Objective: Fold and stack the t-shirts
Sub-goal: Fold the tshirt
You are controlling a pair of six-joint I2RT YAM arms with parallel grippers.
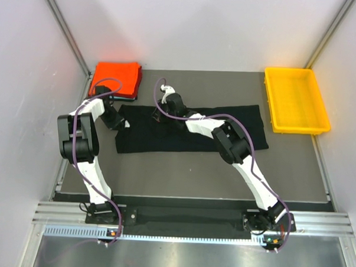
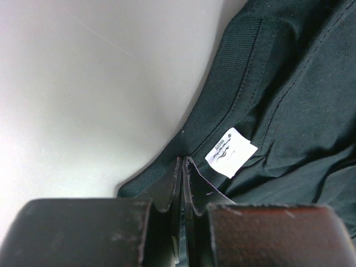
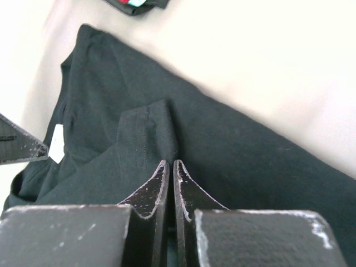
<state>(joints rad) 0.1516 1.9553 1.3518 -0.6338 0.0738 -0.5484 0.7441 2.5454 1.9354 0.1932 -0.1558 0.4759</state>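
A black t-shirt (image 1: 225,127) lies spread in a long band across the table's middle. My left gripper (image 1: 122,124) is at its left end. In the left wrist view its jaws (image 2: 183,160) are shut on the collar edge of the black t-shirt (image 2: 300,111), beside the white neck label (image 2: 231,151). My right gripper (image 1: 163,112) is at the shirt's far edge. Its jaws (image 3: 171,162) are shut on a folded-over flap of the black t-shirt (image 3: 233,161). A folded orange-red t-shirt (image 1: 116,77) sits at the back left.
A yellow plastic tray (image 1: 294,100) stands at the back right corner. White walls close in the table on three sides. A bit of teal and red cloth (image 3: 136,4) shows at the top edge of the right wrist view.
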